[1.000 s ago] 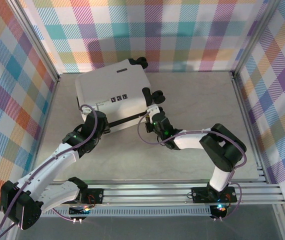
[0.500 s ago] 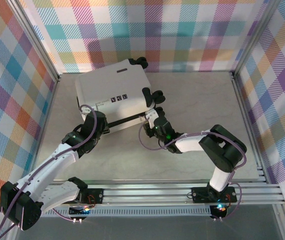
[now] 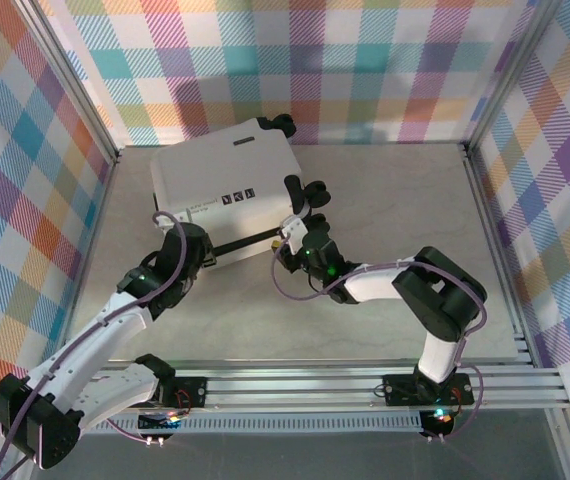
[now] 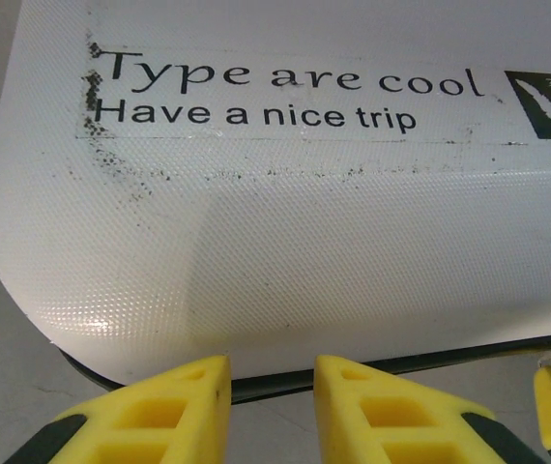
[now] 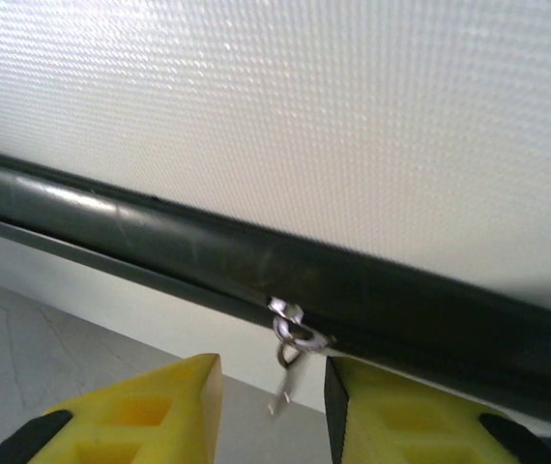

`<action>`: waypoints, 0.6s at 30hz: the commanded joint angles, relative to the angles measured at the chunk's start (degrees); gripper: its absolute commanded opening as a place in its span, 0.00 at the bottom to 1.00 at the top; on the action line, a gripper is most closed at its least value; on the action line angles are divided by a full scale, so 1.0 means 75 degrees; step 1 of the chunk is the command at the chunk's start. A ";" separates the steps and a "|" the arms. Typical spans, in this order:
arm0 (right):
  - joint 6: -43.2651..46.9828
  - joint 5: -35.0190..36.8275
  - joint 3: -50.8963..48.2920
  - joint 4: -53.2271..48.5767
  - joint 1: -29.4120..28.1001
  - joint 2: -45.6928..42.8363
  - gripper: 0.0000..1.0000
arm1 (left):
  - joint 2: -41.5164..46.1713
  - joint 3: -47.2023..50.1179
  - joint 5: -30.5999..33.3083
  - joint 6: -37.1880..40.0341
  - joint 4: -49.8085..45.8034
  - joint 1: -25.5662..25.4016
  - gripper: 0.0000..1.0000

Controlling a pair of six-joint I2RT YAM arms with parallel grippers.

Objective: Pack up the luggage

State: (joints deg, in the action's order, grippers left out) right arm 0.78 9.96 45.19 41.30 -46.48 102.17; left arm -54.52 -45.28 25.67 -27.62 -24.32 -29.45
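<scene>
**Luggage.** The luggage (image 3: 225, 190) is lying flat and closed at the far left of the bench (image 3: 395, 220). Its black wheels (image 3: 310, 190) are turned to the right. Its position is unchanged from one second earlier. In the left wrist view the white shell (image 4: 275, 242) is seen close up. The lettering "Type are cool / Have a nice trip" (image 4: 285, 92) is printed on it, with small dark specks beneath.

**Left gripper.** The left gripper (image 3: 180, 243) is placed at the near-left corner of the luggage. In the left wrist view the gripper (image 4: 271, 387) points at the dark seam under the shell. Its yellow fingers (image 4: 159, 406) are set a narrow gap apart, and nothing is seen between them. Compared with the earlier frame it has barely been moved, and the arm behind it has been kept in much the same pose.

**Right gripper.** The right gripper (image 3: 290, 240) is positioned at the near edge of the luggage, close to its right corner. It has been moved left along that edge since the earlier frame. In the right wrist view the gripper (image 5: 271, 387) faces the dark zipper band (image 5: 159, 242). Its fingers (image 5: 150, 411) are parted. The metal zipper pull (image 5: 290, 348) hangs loose at the mouth of the gap and is not clamped.
</scene>
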 commanded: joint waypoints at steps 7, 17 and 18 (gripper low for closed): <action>-0.0211 -0.0171 0.0594 0.0103 0.0091 0.0414 0.20 | 0.0494 0.0224 0.0047 0.0049 -0.0354 0.0083 0.29; -0.0566 0.0088 0.0611 0.0502 0.0201 0.0651 0.02 | 0.0702 0.0217 0.0081 0.0051 -0.0519 0.0083 0.29; -0.0572 0.0108 0.0590 0.0556 0.0197 0.0651 0.00 | 0.0717 0.0222 0.0081 0.0049 -0.0531 0.0083 0.29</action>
State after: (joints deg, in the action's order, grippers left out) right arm -2.55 9.96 48.10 41.58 -45.34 105.62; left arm -50.28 -44.38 25.63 -27.62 -26.92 -29.43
